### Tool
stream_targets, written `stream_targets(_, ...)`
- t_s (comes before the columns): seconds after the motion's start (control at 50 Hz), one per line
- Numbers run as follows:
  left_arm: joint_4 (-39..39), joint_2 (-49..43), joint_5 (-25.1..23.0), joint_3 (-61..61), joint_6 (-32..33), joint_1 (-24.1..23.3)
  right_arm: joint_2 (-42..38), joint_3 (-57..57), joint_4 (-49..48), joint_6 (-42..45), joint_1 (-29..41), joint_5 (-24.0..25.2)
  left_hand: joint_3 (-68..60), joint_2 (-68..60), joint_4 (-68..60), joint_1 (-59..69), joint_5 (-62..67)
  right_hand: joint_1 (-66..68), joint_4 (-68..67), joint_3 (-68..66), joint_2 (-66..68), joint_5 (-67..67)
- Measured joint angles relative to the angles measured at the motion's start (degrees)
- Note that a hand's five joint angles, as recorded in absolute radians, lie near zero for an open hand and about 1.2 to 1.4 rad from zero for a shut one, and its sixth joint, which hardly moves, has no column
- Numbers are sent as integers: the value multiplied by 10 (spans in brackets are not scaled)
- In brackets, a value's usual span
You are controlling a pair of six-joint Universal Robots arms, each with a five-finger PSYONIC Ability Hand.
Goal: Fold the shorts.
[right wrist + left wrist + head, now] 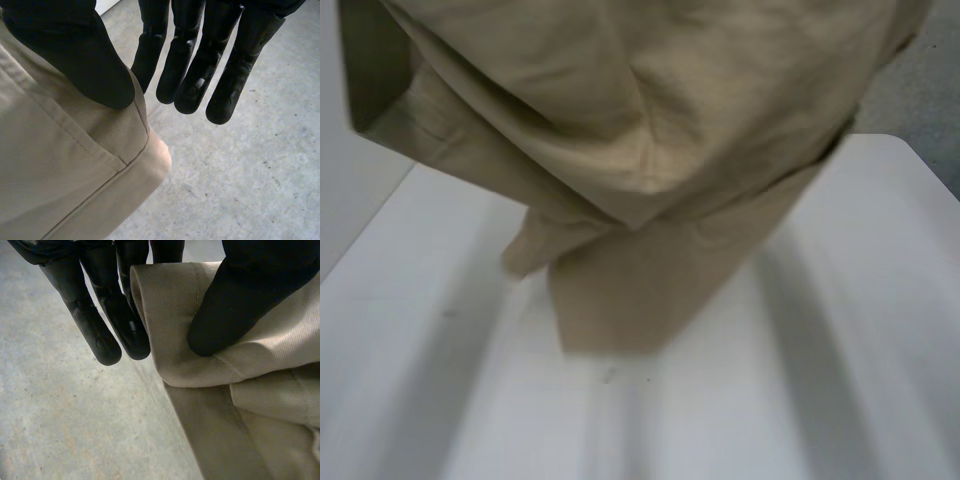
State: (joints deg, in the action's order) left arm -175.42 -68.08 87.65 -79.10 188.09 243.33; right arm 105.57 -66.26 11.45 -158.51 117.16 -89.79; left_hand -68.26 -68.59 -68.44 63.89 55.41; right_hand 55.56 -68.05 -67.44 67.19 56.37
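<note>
The tan shorts (650, 150) hang lifted close in front of the head camera, and one leg's lower end reaches down to the white table (840, 380). In the left wrist view my left hand (235, 310) has its thumb pressed on a hemmed edge of the shorts (260, 405), with the cloth running between the thumb and the straight fingers (107, 325). In the right wrist view my right hand (75, 55) pins a hemmed corner of the shorts (65, 175) under its thumb, its fingers (190, 65) straight behind the cloth.
A grey concrete wall stands behind both hands (250, 175) and beyond the table's far right edge (930, 90). The table's left edge runs along a pale wall (340, 210).
</note>
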Motion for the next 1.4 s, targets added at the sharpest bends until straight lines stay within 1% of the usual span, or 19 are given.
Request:
stream_targets(0.14, 25, -37, 1, 28, -17, -2, -9, -10, 34, 2, 1, 5, 0, 0, 0, 0, 0, 0, 0, 0, 0, 0)
stream_targets(0.3, 17, -152, -2, -32, -15, 1, -96, -99, 21, 3, 1, 23, 0, 0, 0, 0, 0, 0, 0, 0, 0, 0)
stream_targets(0.38, -10, -246, -2, -39, -12, 6, -182, -113, -8, 2, 2, 31, 0, 0, 0, 0, 0, 0, 0, 0, 0, 0)
stream_targets(0.44, -59, -342, -1, -9, -8, 14, -266, -93, -50, 1, 3, 30, 0, 0, 0, 0, 0, 0, 0, -1, 4, 0)
stream_targets(0.6, -181, -528, 22, 177, 36, 30, -456, 54, -205, 19, 9, -18, 0, 0, 0, 0, 0, 0, -3, -4, 4, 0)
stream_targets(0.64, -201, -559, 27, 218, 50, 33, -488, 88, -235, 31, 9, -28, 0, 0, 0, 0, 0, -45, 67, 73, -71, -55)
stream_targets(0.66, -224, -589, 31, 257, 67, 35, -518, 121, -259, 46, 10, -36, 141, 142, 130, -148, -128, -192, 223, 218, -220, -203)
stream_targets(0.68, -232, -598, 32, 269, 72, 35, -531, 134, -266, 53, 10, -38, 202, 217, 204, -231, -201, -237, 269, 263, -267, -248)
stream_targets(0.7, -245, -612, 32, 283, 80, 36, -547, 151, -272, 65, 11, -41, 273, 276, 276, -313, -272, -333, 369, 364, -380, -348)
stream_targets(0.72, -245, -612, 32, 283, 80, 36, -547, 151, -272, 65, 11, -41, 273, 276, 276, -313, -272, -333, 369, 364, -380, -348)
stream_targets(0.74, -269, -631, 33, 299, 92, 36, -573, 178, -274, 86, 13, -45, 474, 479, 473, -481, -451, -431, 523, 517, -521, -499)
stream_targets(0.76, -278, -637, 33, 302, 95, 37, -580, 185, -273, 92, 14, -46, 496, 501, 504, -500, -477, -437, 536, 534, -533, -512)
stream_targets(0.78, -286, -641, 32, 303, 98, 37, -587, 191, -271, 98, 15, -46, 496, 501, 504, -500, -477, -441, 548, 548, -545, -525)
stream_targets(0.8, -293, -644, 32, 303, 100, 37, -592, 196, -267, 104, 15, -47, 550, 555, 556, -525, -522, -441, 549, 550, -547, -526)
stream_targets(0.9, -323, -647, 33, 284, 105, 36, -596, 199, -246, 117, 17, -49, 562, 571, 568, -526, -528, -441, 549, 554, -549, -530)
stream_targets(1.08, -323, -561, 35, 147, 101, 35, -498, 78, -193, 101, 0, -40, 562, 571, 568, -526, -528, -441, 549, 554, -549, -530)
stream_targets(1.22, -290, -452, 35, -17, 100, 29, -420, -32, -111, 94, -25, 5, 562, 572, 568, -526, -528, -441, 549, 554, -549, -530)
stream_targets(1.28, -252, -389, 35, -111, 97, 21, -387, -103, -75, 91, -44, 40, 562, 572, 568, -526, -528, -441, 549, 554, -549, -530)
stream_targets(1.4, -200, -330, 37, -211, 85, 3, -371, -176, -65, 91, -68, 80, 561, 569, 566, -523, -527, -425, 531, 529, -524, -510)
